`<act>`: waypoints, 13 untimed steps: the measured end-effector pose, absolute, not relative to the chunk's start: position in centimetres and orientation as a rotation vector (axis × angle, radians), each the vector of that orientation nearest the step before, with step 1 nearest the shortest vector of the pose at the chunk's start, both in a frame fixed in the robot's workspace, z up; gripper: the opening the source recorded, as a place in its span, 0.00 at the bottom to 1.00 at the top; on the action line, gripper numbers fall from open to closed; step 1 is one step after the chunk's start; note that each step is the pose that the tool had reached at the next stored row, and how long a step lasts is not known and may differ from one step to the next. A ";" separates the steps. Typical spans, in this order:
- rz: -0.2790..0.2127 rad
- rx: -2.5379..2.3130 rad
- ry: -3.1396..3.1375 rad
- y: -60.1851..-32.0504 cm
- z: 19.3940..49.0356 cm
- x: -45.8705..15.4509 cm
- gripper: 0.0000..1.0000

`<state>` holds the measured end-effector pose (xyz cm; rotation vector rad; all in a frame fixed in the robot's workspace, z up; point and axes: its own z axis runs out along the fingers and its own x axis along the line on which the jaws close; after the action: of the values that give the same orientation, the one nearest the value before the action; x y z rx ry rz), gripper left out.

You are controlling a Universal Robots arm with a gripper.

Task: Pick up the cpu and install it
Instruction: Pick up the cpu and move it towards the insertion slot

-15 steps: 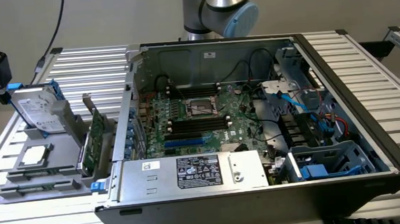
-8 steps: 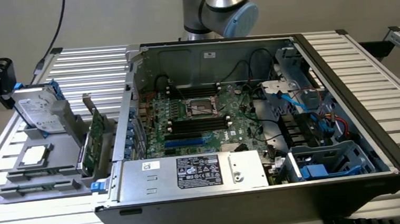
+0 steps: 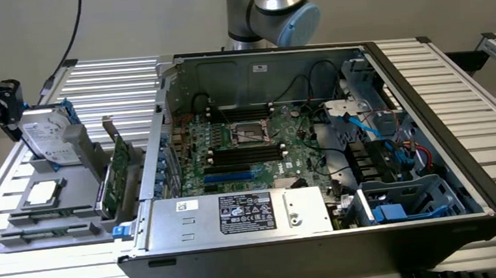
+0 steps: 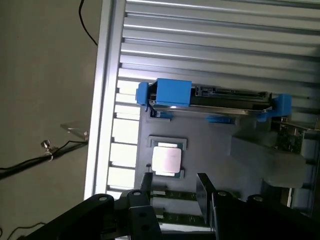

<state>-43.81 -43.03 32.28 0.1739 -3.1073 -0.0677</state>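
Wrist view, I saw my gripper spread wide and empty, cpu lay flat in grey tray, just beyond the 2 fingertips, untouched.

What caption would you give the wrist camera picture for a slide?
Open fingers hover near the cpu lying in its grey tray, beside the blue-bracketed hard drive.

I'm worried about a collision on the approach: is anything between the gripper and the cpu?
Nothing visible. In the wrist view the cpu lies uncovered on the grey tray, just ahead of the open gripper. The hard drive with blue brackets stands on the cpu's far side, not between them.
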 end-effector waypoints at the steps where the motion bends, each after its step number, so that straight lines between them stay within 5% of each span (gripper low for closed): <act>1: -0.068 0.188 -3.106 -43.0 32.1 -43.8 0.48; 13: -0.064 0.280 -3.112 -43.0 30.0 -44.4 0.48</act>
<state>-44.37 -43.03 30.03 0.2802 -3.1124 -0.0644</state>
